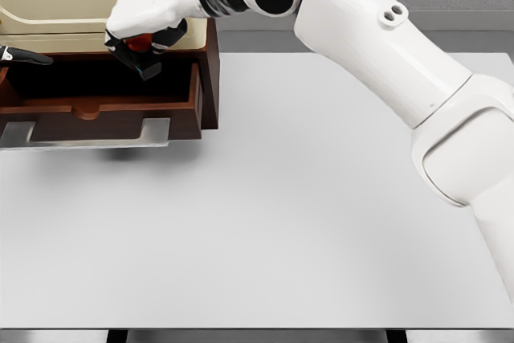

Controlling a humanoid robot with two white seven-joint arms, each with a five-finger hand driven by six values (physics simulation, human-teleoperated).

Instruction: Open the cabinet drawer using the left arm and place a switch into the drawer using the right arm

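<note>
The right hand [144, 34] grips the switch [141, 55] above the open drawer [96, 98]; letting go there could bounce it off the drawer's right wall.

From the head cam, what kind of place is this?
Likely a simulated tabletop test bench, not a real room: rendered flat white table, a wooden cabinet with its drawer pulled open, and the right hand holding a red switch over it.
</note>
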